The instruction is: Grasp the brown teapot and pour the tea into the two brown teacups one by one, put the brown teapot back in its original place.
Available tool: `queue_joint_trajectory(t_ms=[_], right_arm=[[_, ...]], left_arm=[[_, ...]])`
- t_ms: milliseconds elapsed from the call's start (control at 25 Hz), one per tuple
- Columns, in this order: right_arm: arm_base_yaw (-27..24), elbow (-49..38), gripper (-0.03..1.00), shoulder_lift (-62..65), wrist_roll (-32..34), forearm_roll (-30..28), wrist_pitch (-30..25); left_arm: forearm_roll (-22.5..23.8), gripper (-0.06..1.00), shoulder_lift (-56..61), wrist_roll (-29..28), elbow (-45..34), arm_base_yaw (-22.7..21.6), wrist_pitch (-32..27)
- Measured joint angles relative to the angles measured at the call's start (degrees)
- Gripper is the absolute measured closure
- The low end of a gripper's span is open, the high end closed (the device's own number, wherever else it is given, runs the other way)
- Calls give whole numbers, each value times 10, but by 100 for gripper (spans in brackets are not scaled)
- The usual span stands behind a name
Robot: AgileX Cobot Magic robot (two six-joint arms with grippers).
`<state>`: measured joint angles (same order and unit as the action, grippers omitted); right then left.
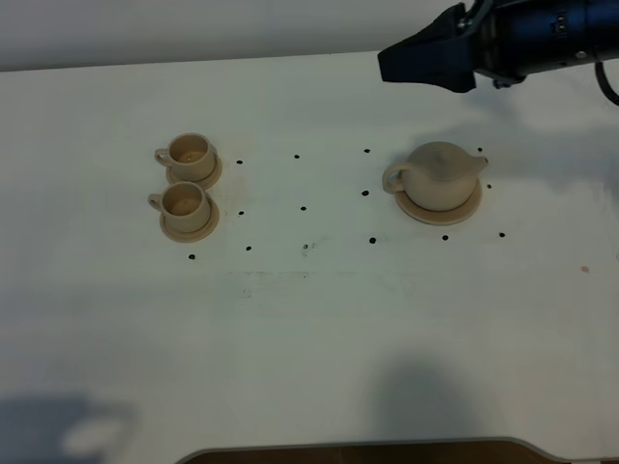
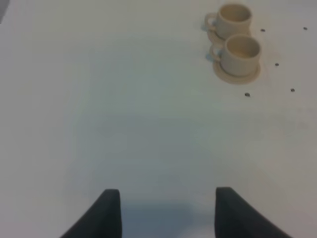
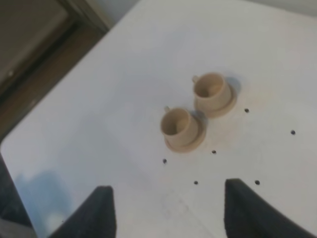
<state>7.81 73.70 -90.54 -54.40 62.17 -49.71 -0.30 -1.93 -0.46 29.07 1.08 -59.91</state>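
Observation:
The brown teapot (image 1: 440,174) sits on its round saucer (image 1: 464,212) on the right of the white table, handle to the left and spout to the right. The two brown teacups (image 1: 189,152) (image 1: 184,201) stand on small saucers at the left, one behind the other. My right gripper (image 1: 398,60) hovers high behind the teapot, and its fingers (image 3: 99,213) stand open and empty, facing the cups (image 3: 212,89) (image 3: 178,125). My left gripper (image 2: 168,213) is open and empty over bare table, well short of the cups (image 2: 235,19) (image 2: 241,52). Neither wrist view shows the teapot.
Small black dots (image 1: 303,208) mark the white tabletop (image 1: 309,319) between cups and teapot. The table's front edge (image 1: 368,449) runs along the bottom. In the right wrist view, dark floor (image 3: 34,44) lies beyond the table's edge.

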Motion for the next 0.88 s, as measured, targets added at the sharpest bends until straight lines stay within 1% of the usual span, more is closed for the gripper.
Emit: queue_joint_trajectory(t_ms=[160,360,680,800,880], right_arm=[[26,43,47,-48,41,-46,0],[34,87,47,-106,93,-90,1],[59,150,47,-198,126,-133,17],[78,185,47,-236,138,-178,14],[96,214,47,-261,142,-224,7]], left_arm=[[0,48,11,0,0,0,0],[0,48,23,0,0,-2,0],[0,48,24,0,0,-3,0],[0,48,24,0,0,-3,0],[0,48,24,0,0,-3,0]])
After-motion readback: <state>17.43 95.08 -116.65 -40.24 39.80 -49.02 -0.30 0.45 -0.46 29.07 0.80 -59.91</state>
